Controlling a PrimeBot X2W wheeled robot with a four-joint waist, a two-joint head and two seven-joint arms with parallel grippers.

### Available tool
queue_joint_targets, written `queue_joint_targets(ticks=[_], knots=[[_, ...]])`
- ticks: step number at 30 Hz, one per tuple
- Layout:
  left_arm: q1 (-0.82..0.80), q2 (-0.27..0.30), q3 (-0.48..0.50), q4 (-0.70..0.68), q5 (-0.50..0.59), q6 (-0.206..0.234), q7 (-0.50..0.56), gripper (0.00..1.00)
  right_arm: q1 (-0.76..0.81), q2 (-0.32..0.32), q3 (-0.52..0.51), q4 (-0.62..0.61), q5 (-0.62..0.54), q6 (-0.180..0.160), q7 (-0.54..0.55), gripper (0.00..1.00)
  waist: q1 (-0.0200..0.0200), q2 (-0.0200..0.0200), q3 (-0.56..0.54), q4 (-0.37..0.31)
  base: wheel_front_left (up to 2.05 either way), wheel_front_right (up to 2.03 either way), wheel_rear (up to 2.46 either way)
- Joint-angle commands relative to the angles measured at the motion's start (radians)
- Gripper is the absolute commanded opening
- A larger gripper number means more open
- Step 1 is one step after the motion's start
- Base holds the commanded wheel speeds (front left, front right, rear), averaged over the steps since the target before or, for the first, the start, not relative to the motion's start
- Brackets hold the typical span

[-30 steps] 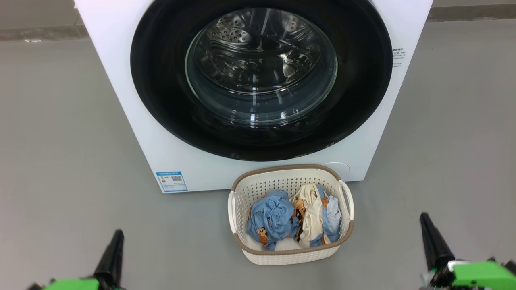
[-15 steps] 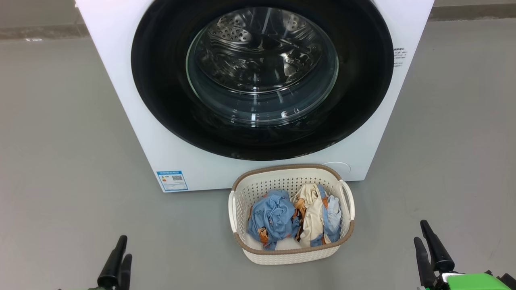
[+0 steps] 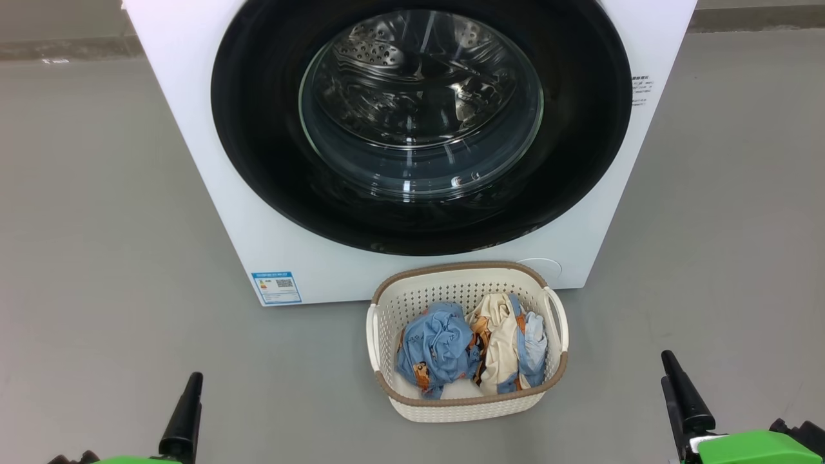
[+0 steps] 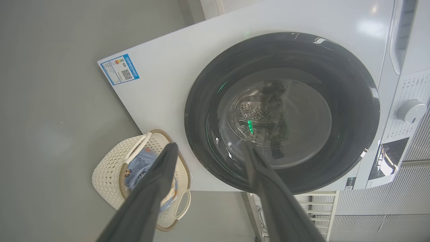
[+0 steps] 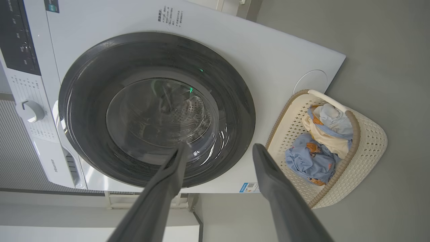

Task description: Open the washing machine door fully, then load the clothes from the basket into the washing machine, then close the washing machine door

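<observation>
Plainly, the left gripper [image 4: 209, 148] has its two dark fingers spread wide with nothing between them, and the right gripper [image 5: 220, 148] stands just as wide and empty. Neither touches anything.

Ahead of the jaws, between the two grippers, the basket [image 3: 461, 265] sits on the grey floor [image 3: 97, 258], just in front of the washing machine [image 3: 213, 212]. The clothes [image 3: 470, 351] lie bunched inside it. The light blue garment with orange prints [image 3: 435, 348] is on the side toward the left gripper, and the cream garment with blue and orange trim [image 3: 499, 348] is toward the right gripper.

Beyond the basket, farther from the jaws, the washing machine door [image 3: 422, 122] is shut flat against the white front. Its glossy black rim is unbroken, and the steel drum shows through the glass bowl. A small blue label [image 3: 277, 287] sits low on the machine's front on the left gripper's side. Past the door, farthest from the jaws, a round control dial [image 5: 30, 111] stands on the panel.
</observation>
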Motion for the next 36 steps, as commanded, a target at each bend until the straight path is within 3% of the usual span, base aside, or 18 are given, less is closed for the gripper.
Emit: queue_joint_targets(ticks=[1,36], knots=[[-0.016,0.023,0.005,-0.034,0.030,-0.002,-0.012,1.00,-0.036,-0.016,0.013,-0.026,-0.030,0.000,-0.011,1.00,-0.0001,0.0000,0.000,0.000,0.00,0.00,0.00],[0.012,0.047,-0.039,-0.088,0.457,-0.003,-0.113,1.00,-0.040,-0.045,0.065,-0.017,-0.511,0.001,-0.110,1.00,-0.0001,0.0000,-0.002,0.007,0.00,0.00,0.00]])
